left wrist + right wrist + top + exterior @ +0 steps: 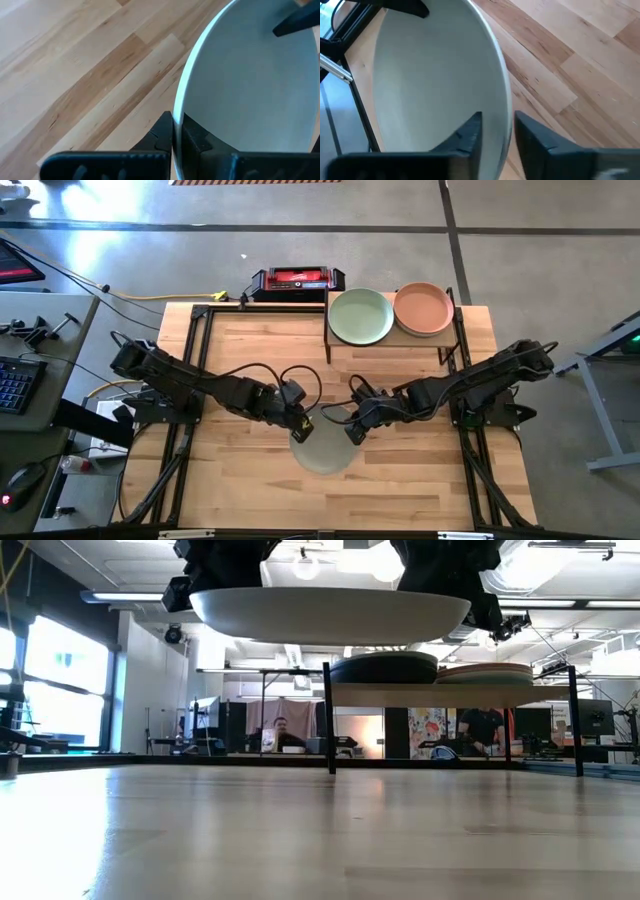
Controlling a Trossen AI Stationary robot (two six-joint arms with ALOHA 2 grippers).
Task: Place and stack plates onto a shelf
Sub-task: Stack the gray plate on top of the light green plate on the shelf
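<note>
both arms are meeting over the middle of the pale wooden worktop (240, 480), each holding one edge of the same round, shallow, pale grey-white matte plate (323, 448); the low view is showing that plate hanging level in the air, clear of the worktop. the left tool (300, 425) is pinching the plate's rim on one side, its two dark fingers (162, 135) closed tight across the thin edge. the right tool (355, 428) is straddling the opposite rim, one finger inside the dish and one outside, but its jaws are looking looser there, with a gap showing beside the rim, so i am judging that grip as less sure. the main risk from here is the two arms moving out of step: if one is pulling away or lifting faster, the plate is likely tilting, slipping out of the looser hold and dropping onto the wood. a thin-edge pinch is also giving little margin if the plate swings. the small raised light-wood shelf on thin black posts (385, 350) is standing at the far edge of the worktop, well apart from the held plate, and is carrying two plates side by side: a light green round plate (361, 316) and a salmon round plate (424, 308), each a possible base for stacking.
</note>
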